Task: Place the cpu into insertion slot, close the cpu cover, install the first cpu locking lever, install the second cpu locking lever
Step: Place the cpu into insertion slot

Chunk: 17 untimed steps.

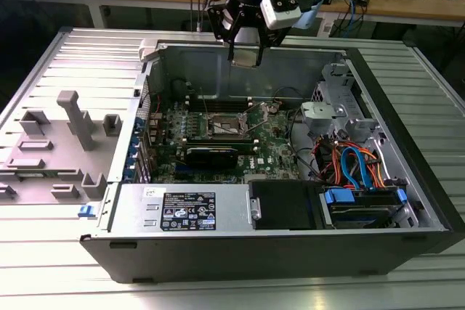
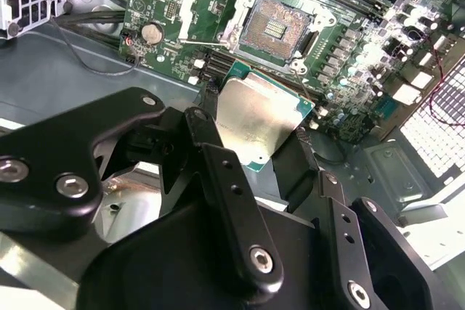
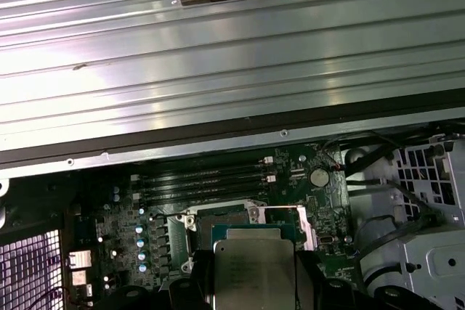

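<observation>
My gripper [image 1: 245,58] hangs above the back wall of the open computer case, shut on the cpu [image 1: 244,62]. In both wrist views the cpu [image 2: 256,117] [image 3: 253,272] is a silvery square chip with a green edge, pinched between the two black fingers [image 2: 207,117]. Below it on the green motherboard lies the insertion slot [image 2: 275,25] [image 1: 222,125], open, its contact field bare. The cpu cover [image 2: 209,1] stands swung open beside the slot, a thin metal frame with a large window.
Memory slots [image 3: 203,183] run beside the socket. Inside the case [image 1: 407,143] sit a black card [image 1: 211,155], a power supply [image 1: 185,208], and a drive cage with blue and orange cables [image 1: 356,161]. A grey fixture [image 1: 69,136] stands on the ribbed table at the exterior view's left.
</observation>
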Available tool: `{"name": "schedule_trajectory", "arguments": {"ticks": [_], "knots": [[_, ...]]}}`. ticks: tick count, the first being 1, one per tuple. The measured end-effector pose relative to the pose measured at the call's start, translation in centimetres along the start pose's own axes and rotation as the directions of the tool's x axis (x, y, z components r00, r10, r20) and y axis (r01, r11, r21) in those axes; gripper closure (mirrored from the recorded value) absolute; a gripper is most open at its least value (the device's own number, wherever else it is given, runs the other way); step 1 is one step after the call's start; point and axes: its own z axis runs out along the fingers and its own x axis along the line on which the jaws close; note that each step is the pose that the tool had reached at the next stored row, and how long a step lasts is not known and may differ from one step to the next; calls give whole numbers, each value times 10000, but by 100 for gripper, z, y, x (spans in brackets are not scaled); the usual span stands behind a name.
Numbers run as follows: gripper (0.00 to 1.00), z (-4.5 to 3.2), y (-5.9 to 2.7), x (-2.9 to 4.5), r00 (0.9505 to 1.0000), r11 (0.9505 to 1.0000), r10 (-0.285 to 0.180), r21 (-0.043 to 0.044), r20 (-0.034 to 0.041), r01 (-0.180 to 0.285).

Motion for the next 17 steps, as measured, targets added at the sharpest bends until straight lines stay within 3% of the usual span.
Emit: {"name": "schedule_trajectory", "arguments": {"ticks": [10,17], "knots": [[46,0,-8,-2,10000,10000,77,2,7,-77],[46,11,-14,-1,9976,9977,684,-26,58,-684]]}}
